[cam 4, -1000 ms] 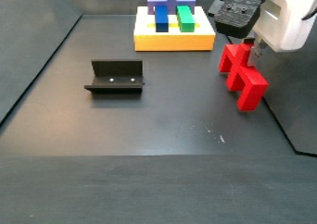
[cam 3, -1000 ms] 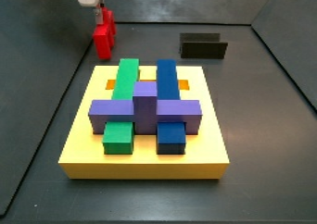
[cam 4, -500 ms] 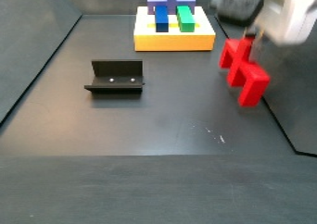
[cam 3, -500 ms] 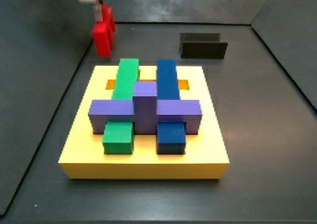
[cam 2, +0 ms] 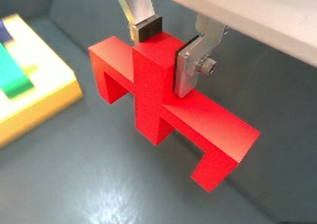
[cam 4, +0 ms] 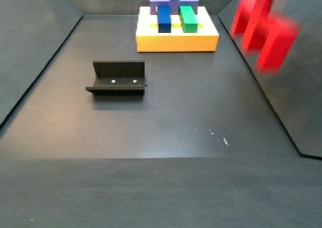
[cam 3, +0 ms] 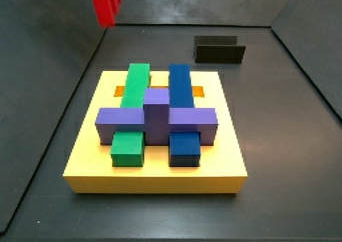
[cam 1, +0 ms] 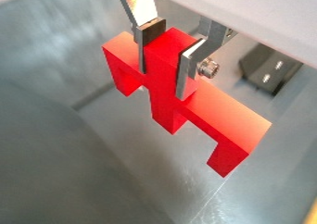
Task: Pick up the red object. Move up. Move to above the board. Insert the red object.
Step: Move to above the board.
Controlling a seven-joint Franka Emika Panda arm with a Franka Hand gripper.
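My gripper (cam 1: 166, 44) is shut on the raised middle stem of the red object (cam 1: 180, 112), a bright red bar with two short legs; it shows the same way in both wrist views (cam 2: 161, 89). The silver fingers (cam 2: 190, 66) clamp the stem from both sides. The red object hangs well above the dark floor, blurred in both side views (cam 3: 104, 3) (cam 4: 265, 24); the gripper body is out of frame there. The board (cam 3: 158, 171), a thick yellow slab with green, blue and purple blocks, lies on the floor apart from it, and its corner shows in a wrist view (cam 2: 35, 98).
The fixture (cam 4: 119, 78), a dark L-shaped bracket, stands on the floor and shows in both side views (cam 3: 221, 51) and in a wrist view (cam 1: 269, 68). Dark walls enclose the floor on all sides.
The gripper has lifted the red object straight up off the floor; it now sits much higher in both side views and the gripper body has left the frame.
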